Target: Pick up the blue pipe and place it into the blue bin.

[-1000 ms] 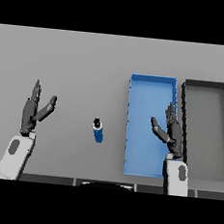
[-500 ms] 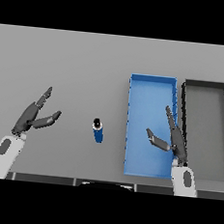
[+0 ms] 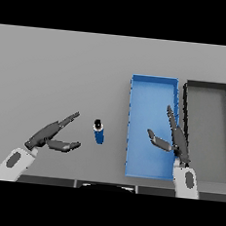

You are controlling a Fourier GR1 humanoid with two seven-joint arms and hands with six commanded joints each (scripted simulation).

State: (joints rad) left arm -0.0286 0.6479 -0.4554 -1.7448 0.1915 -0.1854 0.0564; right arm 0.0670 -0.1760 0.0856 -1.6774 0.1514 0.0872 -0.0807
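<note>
Approaching the small blue cylindrical pipe (image 3: 99, 132) on the grey bench (image 3: 65, 71).
Left hand (image 3: 48, 137) has lowered and tilted toward it, fingers apart; grasp not yet made.

The left hand (image 3: 48, 136) was dark grey, almost charcoal, with long slim fingers and a separate thumb. It joined a pale, white-grey forearm carrying a small dark oval marking. The right hand (image 3: 175, 140) matched it: the same dark, slender fingers, the same light rounded forearm below, and again a dark oval patch set into the shell.
</note>
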